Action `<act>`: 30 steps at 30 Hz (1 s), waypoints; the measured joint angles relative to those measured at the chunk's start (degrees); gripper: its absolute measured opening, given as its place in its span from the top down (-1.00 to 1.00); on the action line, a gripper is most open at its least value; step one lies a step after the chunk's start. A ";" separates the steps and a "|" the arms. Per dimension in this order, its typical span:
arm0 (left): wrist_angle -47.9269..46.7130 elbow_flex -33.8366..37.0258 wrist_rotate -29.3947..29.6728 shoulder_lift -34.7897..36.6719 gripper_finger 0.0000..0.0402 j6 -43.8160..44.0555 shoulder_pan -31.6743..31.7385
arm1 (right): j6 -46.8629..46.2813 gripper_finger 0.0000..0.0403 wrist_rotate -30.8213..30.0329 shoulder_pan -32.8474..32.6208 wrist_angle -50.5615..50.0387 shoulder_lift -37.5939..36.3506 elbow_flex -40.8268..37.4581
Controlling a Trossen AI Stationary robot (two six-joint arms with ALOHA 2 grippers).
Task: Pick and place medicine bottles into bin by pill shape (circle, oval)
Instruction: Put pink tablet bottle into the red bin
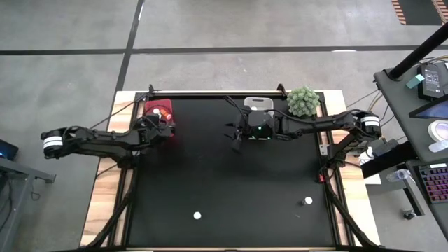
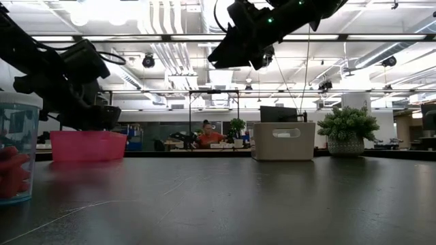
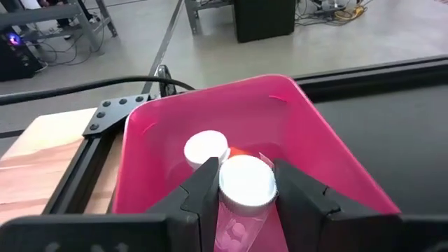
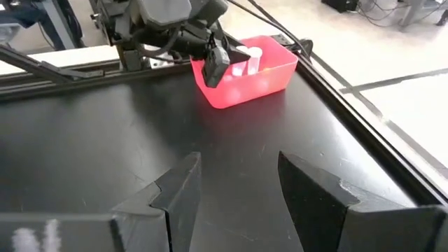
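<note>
My left gripper (image 1: 161, 126) hangs over the pink bin (image 1: 159, 110) at the table's far left and is shut on a clear, pinkish vial with a white cap (image 3: 246, 183). Another white-capped vial (image 3: 205, 148) lies inside that bin (image 3: 315, 147). My right gripper (image 4: 238, 168) is open and empty above the table's far middle, near the white bin (image 1: 257, 103). Two vials stand on the near part of the table (image 1: 197, 215) (image 1: 308, 201). One of them, clear with reddish pills, shows close up in the low view (image 2: 15, 146). My left gripper pinches the vial between its two fingers at its upper end, on the sides just under the white cap (image 3: 234, 215). The fingers come slanting down from the table's left side. The vial is lowered inside the pink bin, cap up (image 4: 253, 57).
A green spiky plant ball (image 1: 304, 100) stands at the far right corner beside the white bin (image 2: 283, 141). Bare black table lies between the bins and the two near vials. A desk with gear stands beyond the table's right edge (image 1: 427, 105).
</note>
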State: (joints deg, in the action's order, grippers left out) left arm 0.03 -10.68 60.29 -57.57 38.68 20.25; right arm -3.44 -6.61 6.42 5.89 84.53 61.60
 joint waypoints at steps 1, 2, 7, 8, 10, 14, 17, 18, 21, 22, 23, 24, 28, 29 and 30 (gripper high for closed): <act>0.82 0.00 0.06 -0.52 0.51 0.02 0.02 | 0.00 0.09 0.00 0.00 0.23 0.00 0.00; 1.56 0.00 0.06 -1.02 0.51 0.00 0.02 | 0.00 0.09 0.00 0.00 0.46 0.00 0.00; 5.26 0.00 0.07 -3.12 0.51 0.03 0.07 | 0.02 0.09 0.00 0.00 0.42 0.00 0.00; 6.45 0.00 0.04 -3.53 0.51 0.00 0.12 | 0.07 0.09 0.01 0.00 0.42 0.00 0.00; 8.92 0.00 0.07 -4.34 0.51 0.00 0.17 | 0.26 0.09 0.01 0.00 0.42 0.00 0.00; 12.28 0.00 0.07 -6.02 0.51 0.02 0.73 | 0.31 0.09 0.02 0.00 0.40 0.00 0.00; 12.67 0.00 0.07 -7.63 0.51 0.04 1.33 | 0.37 0.09 0.00 0.00 0.38 0.00 0.00; 13.14 0.00 0.07 -8.29 0.51 0.07 1.52 | 0.41 0.09 0.02 0.00 0.37 0.00 0.00; 13.49 0.00 0.07 -10.09 0.50 1.67 1.79 | 0.44 0.09 0.00 0.00 0.37 0.00 0.00; 13.51 0.00 0.04 -10.64 0.49 2.86 1.81 | 0.44 0.09 0.00 0.00 0.36 0.00 0.00; 13.53 0.00 0.06 -11.21 0.47 4.02 1.83 | 0.44 0.09 0.01 0.00 0.36 0.00 0.00; 13.54 0.00 0.04 -11.71 0.45 4.76 1.87 | 0.44 0.09 0.00 0.00 0.37 0.00 0.00; 13.59 0.00 0.52 -13.08 0.35 5.95 1.92 | 0.44 0.09 0.02 0.00 0.35 0.00 0.00; 13.67 0.00 0.55 -13.25 0.33 5.96 1.92 | 0.44 0.09 0.02 0.00 0.35 0.00 0.00; 13.76 0.00 0.57 -13.28 0.31 5.96 1.92 | 0.44 0.09 0.02 0.00 0.35 0.00 0.00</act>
State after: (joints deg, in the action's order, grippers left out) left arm 13.78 -10.68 60.86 -70.85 44.64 22.17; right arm -3.01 -6.59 6.42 6.24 84.53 61.60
